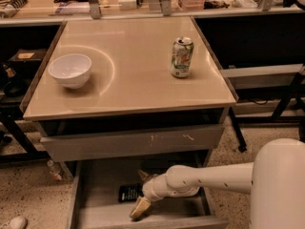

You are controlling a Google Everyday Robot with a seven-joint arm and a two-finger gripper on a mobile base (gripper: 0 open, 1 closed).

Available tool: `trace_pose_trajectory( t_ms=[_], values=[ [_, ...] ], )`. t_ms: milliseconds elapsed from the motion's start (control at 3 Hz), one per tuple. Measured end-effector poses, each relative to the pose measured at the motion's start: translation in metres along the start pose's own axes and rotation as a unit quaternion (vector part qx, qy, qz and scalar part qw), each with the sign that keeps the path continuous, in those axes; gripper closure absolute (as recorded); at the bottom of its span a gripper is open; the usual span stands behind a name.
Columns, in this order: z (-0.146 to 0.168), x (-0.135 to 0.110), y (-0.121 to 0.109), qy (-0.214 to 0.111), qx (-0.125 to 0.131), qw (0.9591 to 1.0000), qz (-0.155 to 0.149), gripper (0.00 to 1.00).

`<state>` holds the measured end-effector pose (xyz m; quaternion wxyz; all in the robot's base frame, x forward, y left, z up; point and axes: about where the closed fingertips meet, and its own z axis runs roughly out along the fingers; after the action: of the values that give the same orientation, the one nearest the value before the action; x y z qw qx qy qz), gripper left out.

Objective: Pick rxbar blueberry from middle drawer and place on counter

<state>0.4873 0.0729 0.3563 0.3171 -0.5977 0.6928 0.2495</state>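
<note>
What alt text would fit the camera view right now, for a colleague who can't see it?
The robot's end effector reaches into the open middle drawer, fingers spread either side of the dark rxbar blueberry lying on its floor. On the beige counter above stand a white bowl and a green-and-white drink can.

Print on the drink can (181,57) and rxbar blueberry (128,193) seems unreadable; gripper (141,192) in the middle drawer (97,192).
</note>
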Motion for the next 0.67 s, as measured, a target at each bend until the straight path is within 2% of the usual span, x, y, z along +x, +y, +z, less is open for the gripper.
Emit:
trace_pose_trajectory(
  t_ms=[333, 667],
  values=[
    [0.0, 0.0, 0.0, 0.0, 0.0, 1.0, 0.0, 0.19],
    [0.0001, 0.0, 0.0, 0.0, 0.0, 1.0, 0.0, 0.42]
  ],
)
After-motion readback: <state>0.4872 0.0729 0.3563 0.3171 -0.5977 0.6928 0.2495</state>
